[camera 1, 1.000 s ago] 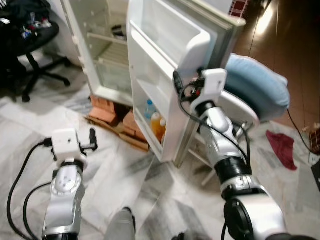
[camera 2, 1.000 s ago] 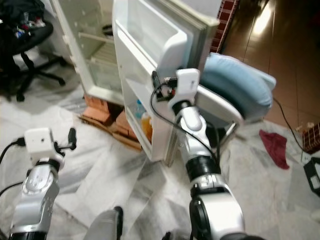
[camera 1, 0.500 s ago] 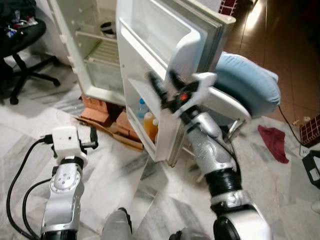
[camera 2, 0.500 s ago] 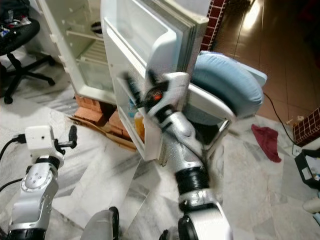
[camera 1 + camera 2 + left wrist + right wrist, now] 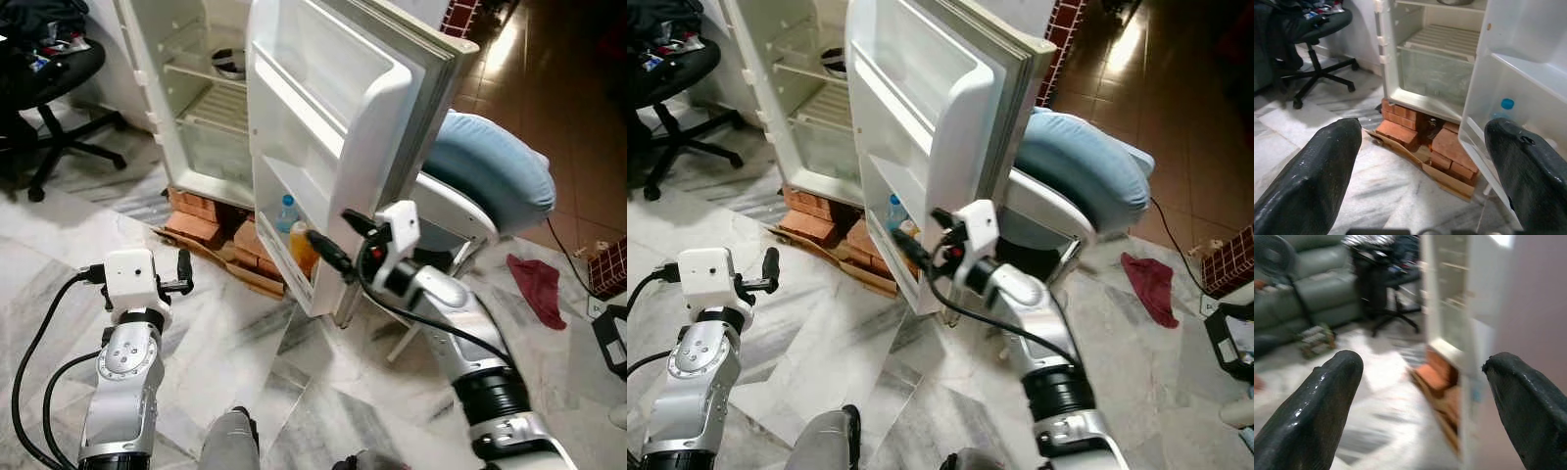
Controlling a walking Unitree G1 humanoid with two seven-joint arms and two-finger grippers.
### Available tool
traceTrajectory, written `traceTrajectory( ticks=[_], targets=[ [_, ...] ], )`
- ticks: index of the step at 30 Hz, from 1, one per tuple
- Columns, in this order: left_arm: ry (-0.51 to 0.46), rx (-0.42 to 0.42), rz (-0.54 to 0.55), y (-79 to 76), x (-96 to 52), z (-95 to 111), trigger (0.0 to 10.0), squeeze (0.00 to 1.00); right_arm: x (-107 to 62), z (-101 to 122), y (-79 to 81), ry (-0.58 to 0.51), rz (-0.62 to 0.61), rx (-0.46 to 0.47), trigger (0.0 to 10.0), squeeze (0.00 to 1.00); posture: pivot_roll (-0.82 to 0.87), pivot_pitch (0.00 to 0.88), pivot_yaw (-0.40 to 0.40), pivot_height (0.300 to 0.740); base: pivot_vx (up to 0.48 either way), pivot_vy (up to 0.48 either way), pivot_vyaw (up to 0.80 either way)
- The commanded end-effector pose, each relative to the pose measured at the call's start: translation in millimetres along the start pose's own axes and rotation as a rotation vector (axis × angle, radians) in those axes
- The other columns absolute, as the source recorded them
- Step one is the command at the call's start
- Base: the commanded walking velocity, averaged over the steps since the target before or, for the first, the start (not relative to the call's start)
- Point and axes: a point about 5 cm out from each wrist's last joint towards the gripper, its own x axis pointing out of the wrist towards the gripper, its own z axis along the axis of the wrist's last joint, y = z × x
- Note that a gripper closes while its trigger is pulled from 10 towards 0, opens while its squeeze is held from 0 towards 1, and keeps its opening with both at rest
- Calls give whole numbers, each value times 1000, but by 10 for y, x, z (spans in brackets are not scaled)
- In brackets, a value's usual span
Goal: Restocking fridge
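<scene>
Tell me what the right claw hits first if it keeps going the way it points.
Probably the lower edge of the open fridge door. The right claw, open, points at the door's bottom shelf, where the orange bottle stands. Depth is unclear, so it might pass just in front.

Head views: even, bright indoor light, sharp w/ soft shadows. Glare patch on dark floor (image 5: 505, 49) at upper right; white fridge door (image 5: 333, 108) near overexposed. Left wrist view: sharp in background, near fingers (image 5: 1312, 181) soft. Right wrist view: strong motion blur throughout, blown highlight at top right, door edge (image 5: 1474, 333) smeared, fingers (image 5: 1317, 406) w/ specular sheen.
</scene>
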Motion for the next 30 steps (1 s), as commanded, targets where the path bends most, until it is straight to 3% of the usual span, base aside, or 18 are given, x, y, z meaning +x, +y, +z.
traceTrajectory(
  ticks=[1, 6, 7, 10, 17, 19, 20, 21, 23, 24, 25, 30],
  targets=[
    [11, 8, -15, -10, -4, -7, 10000, 0, -68, 56, -220, 8, -95, -43, 10000, 0, 76, 81, -51, 740, 0, 0, 0],
    [-4, 3, -37, -38, 14, 25, 10000, 0, -119, 164, -452, 4, -201, -98, 10000, 0, 73, 92, -48, 740, 0, 0, 0],
    [0, 6, -40, -45, 18, 23, 10000, 0, -105, 271, -557, -31, -276, -127, 10000, 0, 73, 92, -48, 740, 0, 0, 0],
    [5, 10, -43, -51, 22, 17, 10000, 0, -44, 453, -642, -105, -368, -157, 10000, 0, 76, 87, -47, 740, 0, 0, 0],
    [9, 11, -38, -53, 30, 18, 10000, 0, 112, 767, -642, -242, -424, -126, 10000, 0, 89, 85, -55, 740, 0, 0, 0],
    [6, 8, -36, -54, 26, 20, 10000, 0, 182, 814, -609, -264, -400, -51, 10000, 0, 91, 85, -57, 740, 0, 0, 0],
    [5, 8, -37, -54, 23, 20, 10000, 0, 244, 871, -538, -299, -339, 18, 10000, 0, 91, 85, -57, 740, 0, 0, 0],
    [5, 8, -37, -54, 23, 20, 10000, 0, 244, 871, -538, -299, -339, 18, 10000, 0, 91, 85, -57, 740, 0, 0, 0],
    [7, 6, -39, -60, 29, 19, 10000, 0, 353, 1025, -199, -377, -64, 145, 10000, 0, 88, 83, -61, 740, 0, 0, 0],
    [7, 6, -39, -60, 29, 19, 10000, 0, 353, 1025, -199, -377, -64, 145, 10000, 0, 88, 83, -61, 740, 0, 0, 0],
    [8, 4, -41, -64, 31, 17, 10000, 0, 355, 1075, 7, -411, 81, 212, 10000, 0, 84, 80, -64, 740, 0, 0, 0],
    [1, -2, -44, -77, 39, 25, 10000, 0, 246, 1059, 522, -407, 421, 310, 10000, 0, 81, 79, -64, 740, 0, 0, 0]
  ],
)
